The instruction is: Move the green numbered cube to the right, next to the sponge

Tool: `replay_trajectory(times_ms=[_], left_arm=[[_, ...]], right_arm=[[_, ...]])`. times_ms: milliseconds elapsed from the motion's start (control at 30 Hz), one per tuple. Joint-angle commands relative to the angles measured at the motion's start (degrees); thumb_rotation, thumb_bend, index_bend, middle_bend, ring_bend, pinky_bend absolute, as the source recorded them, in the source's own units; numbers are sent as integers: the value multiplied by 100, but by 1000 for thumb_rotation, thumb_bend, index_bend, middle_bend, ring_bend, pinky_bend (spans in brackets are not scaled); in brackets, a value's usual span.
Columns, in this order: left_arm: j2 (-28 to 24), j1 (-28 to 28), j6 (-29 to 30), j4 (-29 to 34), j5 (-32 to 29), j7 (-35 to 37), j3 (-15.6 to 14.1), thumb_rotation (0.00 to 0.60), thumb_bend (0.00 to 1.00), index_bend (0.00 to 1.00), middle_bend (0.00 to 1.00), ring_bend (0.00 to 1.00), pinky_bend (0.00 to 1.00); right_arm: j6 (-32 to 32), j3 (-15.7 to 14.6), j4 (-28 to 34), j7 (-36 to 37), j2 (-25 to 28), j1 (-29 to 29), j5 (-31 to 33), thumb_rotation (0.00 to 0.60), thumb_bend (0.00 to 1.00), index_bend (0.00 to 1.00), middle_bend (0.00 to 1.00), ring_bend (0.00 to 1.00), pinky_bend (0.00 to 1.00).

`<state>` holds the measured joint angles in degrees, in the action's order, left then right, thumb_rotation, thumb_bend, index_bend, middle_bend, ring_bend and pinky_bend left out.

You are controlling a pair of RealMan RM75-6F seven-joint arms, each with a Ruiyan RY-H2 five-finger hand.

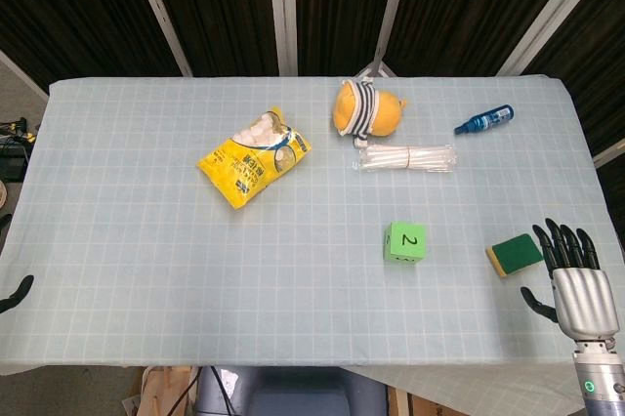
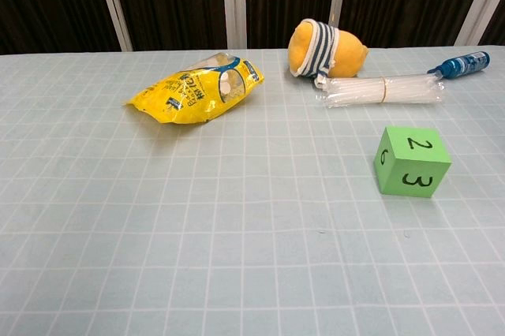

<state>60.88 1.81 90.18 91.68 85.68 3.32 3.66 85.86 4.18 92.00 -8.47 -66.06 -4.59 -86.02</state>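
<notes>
The green foam cube marked 2 (image 1: 405, 242) sits on the pale grid-patterned tablecloth (image 1: 146, 270), well left of the green-and-yellow sponge (image 1: 515, 255) — the right hand (image 1: 576, 279) beside it empty, fingers spread.

I see a yellow plastic snack bag (image 1: 253, 158) left of a yellow striped plush toy (image 1: 366, 109), a clear bundle of straws (image 1: 407, 157) and a blue bottle (image 1: 484, 120) on the checked tabletop (image 1: 146, 270).
</notes>
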Motion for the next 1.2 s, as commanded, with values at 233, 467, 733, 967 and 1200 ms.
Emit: replay_trajectory(times_ms=[233, 467, 733, 967, 1200], left_arm=[[12, -8, 24, -4, 22, -39, -2, 600, 369, 46, 0, 0, 0], [45, -13, 78, -30, 29, -37, 26, 600, 369, 46, 0, 0, 0], [17, -47, 95, 25, 52, -62, -8, 600, 369, 46, 0, 0, 0], [-21, -81, 137, 10, -67, 70, 62, 600, 370, 46, 0, 0, 0], [-33, -81, 118, 9, -23, 94, 38, 600, 370, 46, 0, 0, 0]], right_arm=[[37, 9, -24, 73, 14, 28, 19, 600, 257, 28, 13, 44, 0], [56, 36, -47, 142, 12, 20, 14, 600, 256, 28, 13, 44, 0], [11, 21, -28, 265, 27, 9, 5, 600, 257, 28, 13, 44, 0], [-206, -13, 108, 167, 51, -126, -74, 600, 256, 28, 13, 47, 0], [-912, 189, 449, -113, 371, -611, 121, 600, 257, 81, 126, 177, 97]])
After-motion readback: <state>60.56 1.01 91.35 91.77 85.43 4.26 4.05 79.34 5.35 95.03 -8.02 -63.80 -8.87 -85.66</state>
